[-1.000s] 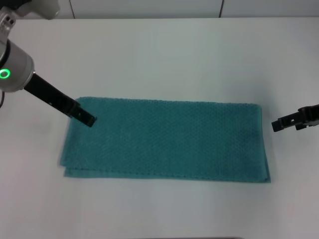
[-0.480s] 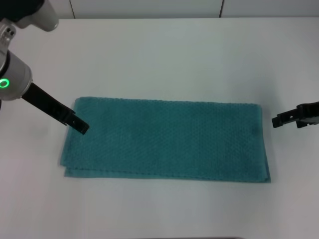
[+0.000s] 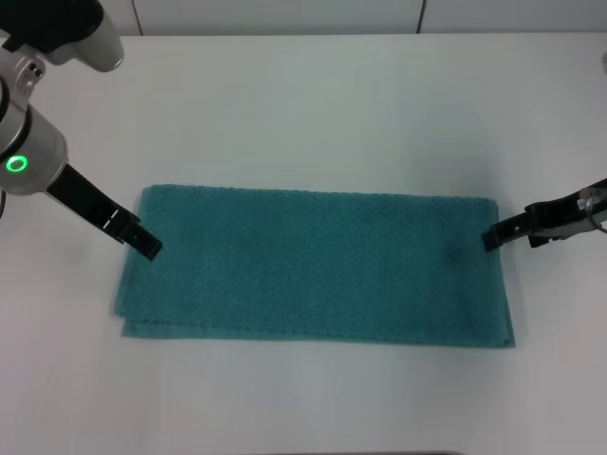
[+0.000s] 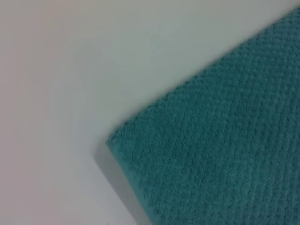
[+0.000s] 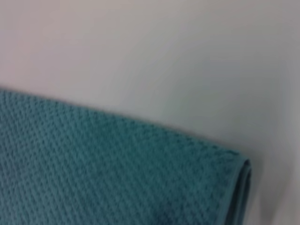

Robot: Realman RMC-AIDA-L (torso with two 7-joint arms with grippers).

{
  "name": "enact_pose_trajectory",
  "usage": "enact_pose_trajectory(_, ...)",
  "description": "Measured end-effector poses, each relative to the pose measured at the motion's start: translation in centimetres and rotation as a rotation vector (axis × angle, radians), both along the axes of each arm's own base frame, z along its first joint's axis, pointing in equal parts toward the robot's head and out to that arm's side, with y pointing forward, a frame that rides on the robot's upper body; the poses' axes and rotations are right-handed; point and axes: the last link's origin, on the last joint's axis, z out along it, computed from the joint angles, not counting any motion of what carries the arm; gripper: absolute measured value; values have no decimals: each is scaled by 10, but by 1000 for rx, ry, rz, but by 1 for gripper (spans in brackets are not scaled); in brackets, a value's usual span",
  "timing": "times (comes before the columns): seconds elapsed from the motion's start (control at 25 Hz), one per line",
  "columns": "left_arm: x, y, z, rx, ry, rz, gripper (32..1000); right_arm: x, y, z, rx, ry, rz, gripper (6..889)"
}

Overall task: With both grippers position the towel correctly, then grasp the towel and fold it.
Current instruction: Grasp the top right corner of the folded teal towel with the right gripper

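A teal waffle-textured towel (image 3: pixel 313 265) lies flat on the white table (image 3: pixel 313 104) as a long doubled rectangle. My left gripper (image 3: pixel 147 248) hangs over the towel's left end, near its far corner. At the opposite end my right gripper (image 3: pixel 491 237) reaches the towel's right edge near the far corner. In the left wrist view a corner of the towel (image 4: pixel 211 154) fills the lower right of the frame. A doubled, layered corner of the towel (image 5: pixel 117 173) shows in the right wrist view. Neither wrist view shows any fingers.
White table surface (image 3: pixel 303 408) surrounds the towel on all sides. A white wall runs along the table's far edge (image 3: pixel 285 19). No other objects are in view.
The left gripper has drawn back leftward toward the towel's left edge. The right gripper has moved left from beside the towel onto its right edge.
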Motion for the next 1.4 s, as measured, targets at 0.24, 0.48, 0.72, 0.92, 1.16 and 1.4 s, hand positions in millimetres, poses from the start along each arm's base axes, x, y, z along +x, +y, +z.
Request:
enact_pose_trajectory(0.24, 1, 1, -2, -5, 1, 2, 858, -1, -2, -12, -26, 0, -7, 854)
enact_pose_trajectory(0.48, -2, 2, -5, -19, 4, 14, 858, 6, -3, -12, -23, -38, -28, 854)
enact_pose_trajectory(0.72, -1, 2, -5, -20, 5, 11, 858, 1, 0, -13, -24, -38, -16, 854)
enact_pose_trajectory(0.92, 0, 3, -7, -17, 1, 5, 858, 3, -1, -18, -23, -39, -21, 854)
enact_pose_trajectory(1.16, 1, 3, -7, -17, -2, 4, 858, 3, -2, -24, -19, -40, -17, 853)
enact_pose_trajectory(1.4, 1, 3, -7, -18, -3, 2, 858, 2, -2, -28, -19, -38, -12, 853)
